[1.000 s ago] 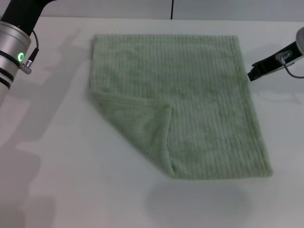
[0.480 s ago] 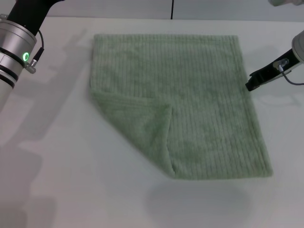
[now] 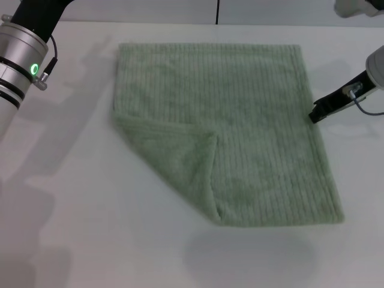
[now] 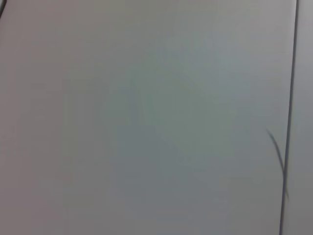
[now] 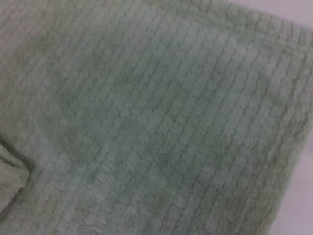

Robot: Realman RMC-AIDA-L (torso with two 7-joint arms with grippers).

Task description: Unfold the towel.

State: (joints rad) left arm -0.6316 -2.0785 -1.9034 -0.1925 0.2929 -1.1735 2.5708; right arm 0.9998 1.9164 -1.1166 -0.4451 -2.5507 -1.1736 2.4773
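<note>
The pale sage-green ribbed towel (image 3: 240, 120) lies flat on the white table (image 3: 90, 240). Its near left corner is folded over onto it as a triangular flap (image 3: 177, 162). My right gripper (image 3: 317, 113) is a dark tip at the towel's right edge, about halfway along it. The right wrist view is filled by the towel (image 5: 146, 122), with its hem and the flap's edge showing. My left arm (image 3: 21, 57) is at the far left of the table, away from the towel; its gripper is out of view. The left wrist view shows only a pale surface with a dark seam down its right side.
The white table extends around the towel on all sides. A dark vertical seam (image 3: 216, 12) runs in the wall behind the table's far edge.
My right gripper has moved down and nearer along the towel's right edge. My left arm has shifted slightly to the right. The towel has not moved.
</note>
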